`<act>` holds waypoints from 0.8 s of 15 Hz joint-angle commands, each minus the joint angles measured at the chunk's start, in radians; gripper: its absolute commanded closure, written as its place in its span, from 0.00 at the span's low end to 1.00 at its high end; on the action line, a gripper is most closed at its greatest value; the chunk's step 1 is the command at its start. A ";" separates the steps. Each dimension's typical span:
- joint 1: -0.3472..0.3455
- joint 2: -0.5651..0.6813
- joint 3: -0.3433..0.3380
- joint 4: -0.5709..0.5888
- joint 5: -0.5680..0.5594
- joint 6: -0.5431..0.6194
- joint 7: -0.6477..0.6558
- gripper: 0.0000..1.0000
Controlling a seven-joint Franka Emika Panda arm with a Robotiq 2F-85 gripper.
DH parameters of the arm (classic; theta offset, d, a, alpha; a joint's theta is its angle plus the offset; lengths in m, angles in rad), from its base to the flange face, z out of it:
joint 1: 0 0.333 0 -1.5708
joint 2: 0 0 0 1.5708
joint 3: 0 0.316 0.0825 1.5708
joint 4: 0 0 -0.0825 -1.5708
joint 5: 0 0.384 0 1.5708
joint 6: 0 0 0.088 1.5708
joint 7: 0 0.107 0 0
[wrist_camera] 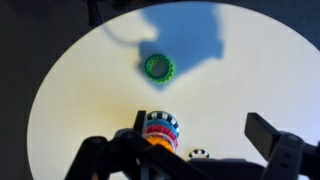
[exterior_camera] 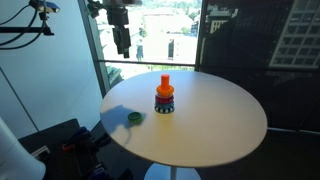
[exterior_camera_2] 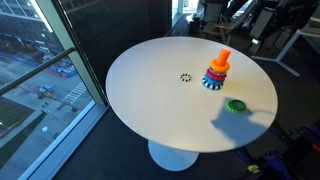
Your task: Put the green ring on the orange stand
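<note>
Wrist view looks straight down on the round white table (wrist_camera: 70, 100). The green ring (wrist_camera: 158, 67) lies flat on it in the upper middle of the frame, at the edge of a broad grey shadow. It is clear of the orange stand (wrist_camera: 160, 130), which sits lower in the frame with several coloured rings already stacked round its post. The gripper (wrist_camera: 195, 135) enters from the bottom edge. Its dark fingers (wrist_camera: 272, 138) are spread wide with nothing between them, one on each side of the stand and high above the table. A small dark-and-white mark (wrist_camera: 198, 154) sits on the table just beside the stand; I cannot tell what it is. In an exterior view the gripper (exterior_camera: 123, 42) hangs at the upper left of the frame, well above the far left rim of the table (exterior_camera: 230, 125). There the green ring (exterior_camera: 134, 117) lies left of and below the orange stand (exterior_camera: 164, 95), near it but apart. In an exterior view taken from higher up, the orange stand (exterior_camera_2: 224, 53) is at the right of the table (exterior_camera_2: 150, 110). The green ring (exterior_camera_2: 236, 105) lies below it near the right rim, and the mark (exterior_camera_2: 185, 77) is to the stand's left. The gripper cannot be made out among the dark shapes in the upper right corner.
</note>
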 commanded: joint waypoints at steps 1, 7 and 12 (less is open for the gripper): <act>0.000 0.026 -0.014 -0.044 0.012 0.127 0.037 0.00; 0.005 0.056 -0.018 -0.090 0.000 0.203 0.038 0.00; 0.005 0.064 -0.020 -0.100 0.000 0.217 0.039 0.00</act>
